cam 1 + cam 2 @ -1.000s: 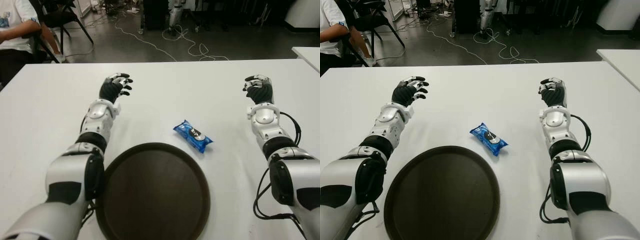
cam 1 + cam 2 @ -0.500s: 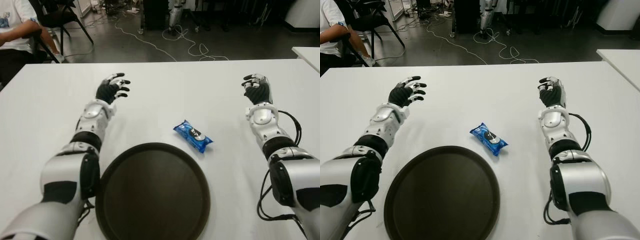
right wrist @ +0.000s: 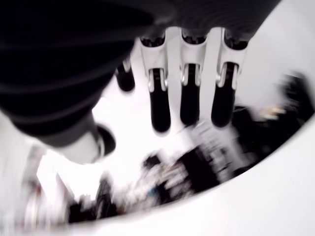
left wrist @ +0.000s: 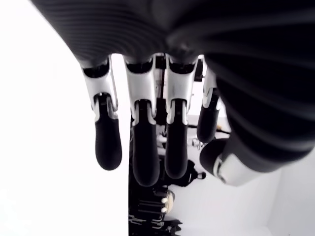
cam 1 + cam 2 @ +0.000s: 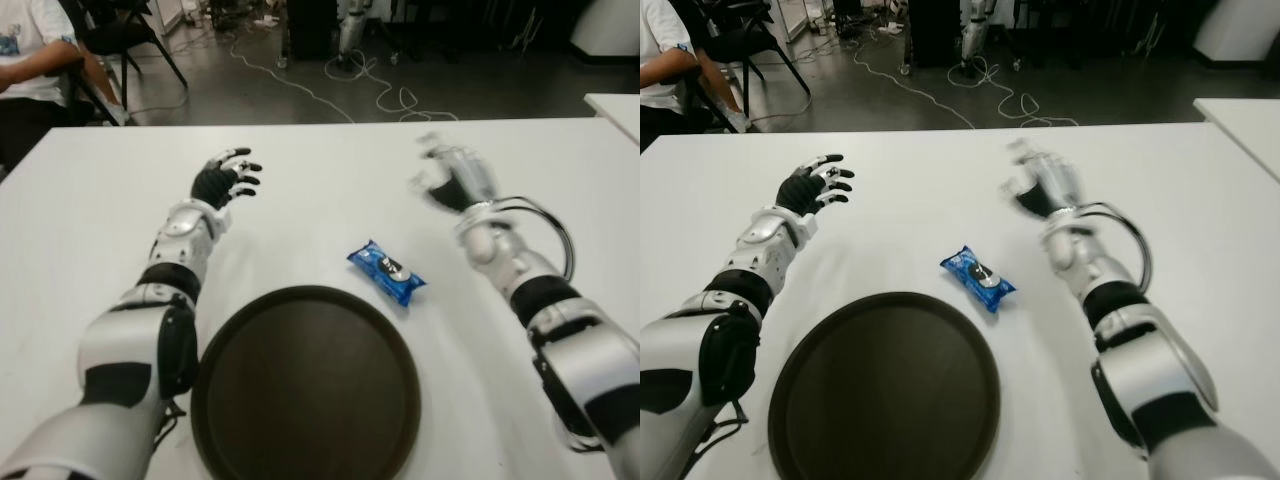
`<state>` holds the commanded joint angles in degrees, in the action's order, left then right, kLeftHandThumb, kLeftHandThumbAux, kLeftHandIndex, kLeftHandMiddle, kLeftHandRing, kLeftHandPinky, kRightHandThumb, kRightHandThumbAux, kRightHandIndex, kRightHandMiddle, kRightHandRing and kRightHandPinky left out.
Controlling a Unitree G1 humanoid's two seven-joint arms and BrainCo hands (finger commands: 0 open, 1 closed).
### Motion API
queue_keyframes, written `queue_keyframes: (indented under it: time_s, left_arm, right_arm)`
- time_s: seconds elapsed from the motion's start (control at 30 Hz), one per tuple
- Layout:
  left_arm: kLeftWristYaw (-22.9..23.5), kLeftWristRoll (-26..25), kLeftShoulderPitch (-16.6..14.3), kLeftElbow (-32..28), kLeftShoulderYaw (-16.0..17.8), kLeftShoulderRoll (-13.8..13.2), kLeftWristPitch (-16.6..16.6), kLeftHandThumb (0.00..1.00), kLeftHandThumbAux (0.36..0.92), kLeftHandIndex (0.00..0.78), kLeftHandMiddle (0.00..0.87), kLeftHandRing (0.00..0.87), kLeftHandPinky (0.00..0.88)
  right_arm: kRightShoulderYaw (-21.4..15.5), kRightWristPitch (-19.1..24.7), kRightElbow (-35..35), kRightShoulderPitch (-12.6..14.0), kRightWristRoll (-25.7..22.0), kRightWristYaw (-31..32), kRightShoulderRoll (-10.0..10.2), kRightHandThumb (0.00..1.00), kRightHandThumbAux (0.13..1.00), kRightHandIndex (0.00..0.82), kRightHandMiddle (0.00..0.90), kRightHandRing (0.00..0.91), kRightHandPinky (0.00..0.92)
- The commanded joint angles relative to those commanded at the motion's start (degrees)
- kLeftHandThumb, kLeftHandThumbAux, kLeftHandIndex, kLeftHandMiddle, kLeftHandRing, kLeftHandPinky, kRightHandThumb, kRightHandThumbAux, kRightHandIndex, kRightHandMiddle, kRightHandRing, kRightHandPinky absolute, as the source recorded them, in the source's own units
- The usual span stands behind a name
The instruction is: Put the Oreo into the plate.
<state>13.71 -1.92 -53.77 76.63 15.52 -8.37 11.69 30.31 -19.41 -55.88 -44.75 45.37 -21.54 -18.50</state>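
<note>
A blue Oreo packet lies on the white table, just past the far right rim of the round dark plate. My right hand hangs blurred above the table, beyond the packet and to its right, fingers spread and holding nothing. In the right wrist view its fingers hang straight with nothing between them. My left hand stays open over the far left of the table, well apart from the packet; its fingers are likewise loose.
A seated person and a chair are beyond the table's far left corner. Cables lie on the floor behind the table. Another white table's corner shows at the far right.
My right hand has swung left across the table toward the packet and is blurred by motion. The left hand has hardly moved. The packet and plate have not shifted.
</note>
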Motion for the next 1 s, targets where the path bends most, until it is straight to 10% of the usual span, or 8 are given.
queue_keyframes:
  time_s: [0.17,0.47,1.0]
  left_arm:
    - [-0.1,0.2,0.1,0.1,-0.1,-0.1,0.0,0.043,0.609,0.270,0.459,0.503,0.496]
    - [0.5,0.3,0.3,0.0,-0.2,-0.1,0.4,0.044,0.594,0.266,0.454,0.499,0.487]
    - [-0.2,1.6,0.6,0.0,-1.2,-0.1,0.9,0.059,0.610,0.260,0.463,0.501,0.493]
  right_arm:
    - [3.2,0.0,13.6,4.1,1.8,16.2,-6.1,0.034,0.547,0.014,0.049,0.034,0.017]
    - [4.0,7.4,25.3,5.4,4.8,28.7,-7.6,0.001,0.519,0.000,0.001,0.001,0.000]
    - [5.5,10.9,13.2,5.0,9.8,5.0,-1.3,0.000,0.571,0.004,0.056,0.055,0.026]
